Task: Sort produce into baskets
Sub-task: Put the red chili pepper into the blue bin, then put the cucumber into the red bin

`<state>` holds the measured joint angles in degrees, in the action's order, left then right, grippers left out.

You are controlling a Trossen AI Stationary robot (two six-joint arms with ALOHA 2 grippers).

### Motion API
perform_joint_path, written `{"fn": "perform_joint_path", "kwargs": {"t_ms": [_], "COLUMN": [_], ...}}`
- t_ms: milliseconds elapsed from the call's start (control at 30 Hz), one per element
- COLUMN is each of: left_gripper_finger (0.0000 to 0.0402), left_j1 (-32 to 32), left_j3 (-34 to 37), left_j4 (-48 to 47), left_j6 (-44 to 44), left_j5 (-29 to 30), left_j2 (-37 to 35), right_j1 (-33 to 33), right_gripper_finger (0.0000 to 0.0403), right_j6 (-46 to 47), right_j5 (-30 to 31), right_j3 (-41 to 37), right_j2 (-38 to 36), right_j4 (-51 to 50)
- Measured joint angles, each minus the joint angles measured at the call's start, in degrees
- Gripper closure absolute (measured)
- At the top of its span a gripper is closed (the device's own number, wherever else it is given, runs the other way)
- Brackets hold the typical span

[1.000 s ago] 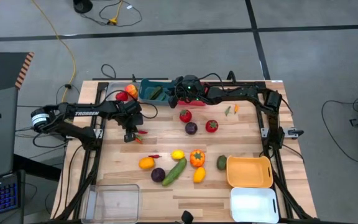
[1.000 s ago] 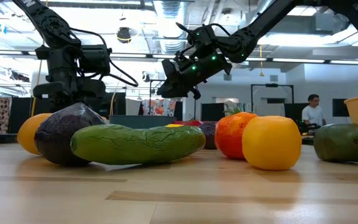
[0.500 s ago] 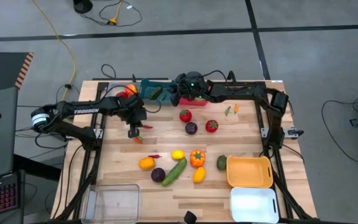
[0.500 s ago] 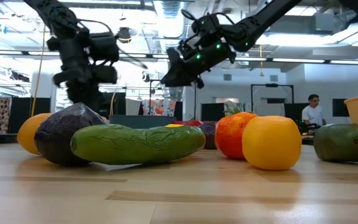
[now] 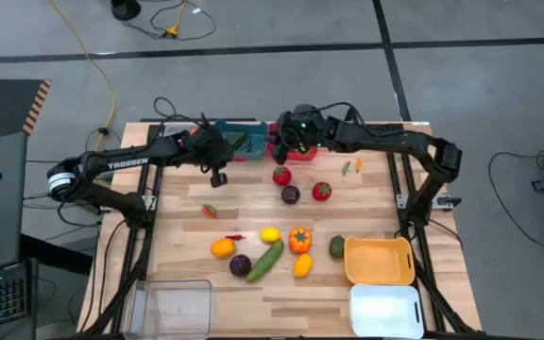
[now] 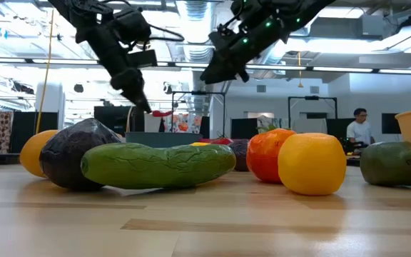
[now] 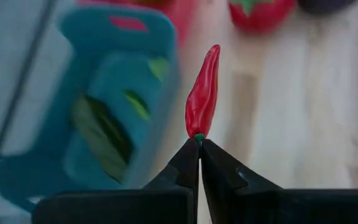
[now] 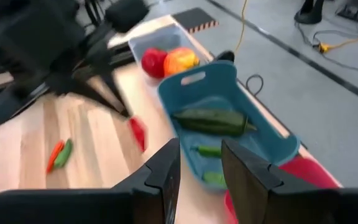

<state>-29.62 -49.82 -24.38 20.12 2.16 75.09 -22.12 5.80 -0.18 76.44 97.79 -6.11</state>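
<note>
Your left gripper (image 7: 199, 142) has its fingers (image 7: 185, 163) pinched tight on the green stem of a small red chili (image 7: 203, 92), and the pepper sticks straight out past the tips. From above, that gripper (image 5: 219, 177) sits near the table's far edge, just beside the teal basket (image 5: 237, 139). In the low view the chili (image 6: 161, 113) hangs clear of the table (image 6: 205, 221), up in the air.

Your right gripper (image 8: 199, 163) has its fingers (image 8: 163, 171) parted with nothing between them, poised over the teal basket (image 8: 229, 93), which holds a long green cucumber (image 8: 211, 121) and a couple of smaller green pieces. From above it sits at the far edge (image 5: 279, 144), right where the teal basket meets the red basket (image 5: 285, 151).

At the far-left corner, the grey basket (image 8: 143, 45) holds a red fruit (image 8: 155, 61) and an orange-yellow one (image 8: 179, 60). Mid-table you have a tomato (image 5: 281, 175), a purple piece (image 5: 291, 195) and another red one (image 5: 321, 192). Nearer the front lie a green cucumber (image 5: 264, 260), an orange pepper (image 5: 299, 240) and a lemon (image 5: 270, 235). The orange-yellow basket (image 5: 380, 261) and white basket (image 5: 385, 310) sit at the near-right corner, the clear basket (image 5: 173, 307) at the near-left.
</note>
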Motion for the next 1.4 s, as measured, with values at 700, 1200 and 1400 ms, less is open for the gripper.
{"fn": "perform_joint_path", "kwargs": {"t_ms": [700,1200,1400], "left_gripper_finger": [0.0401,0.0268,0.0234], "left_j1": [-8.47,-8.49,-8.47], "left_j3": [0.0,0.0,0.0], "left_j4": [11.46,11.91,12.06], "left_j6": [0.34,1.2,1.13], "left_j5": [5.2,5.18,5.18], "left_j2": [0.0,0.0,0.0], "right_j1": [4.98,4.93,4.93], "right_gripper_finger": [0.0259,0.0259,0.0257], "right_j6": [-0.35,-0.31,-0.31], "right_j5": [0.02,0.04,0.05], "right_j3": [-0.02,-0.02,-0.02], "right_j2": [-1.96,-1.96,-1.96], "right_j4": [-10.03,-10.19,-10.19]}}
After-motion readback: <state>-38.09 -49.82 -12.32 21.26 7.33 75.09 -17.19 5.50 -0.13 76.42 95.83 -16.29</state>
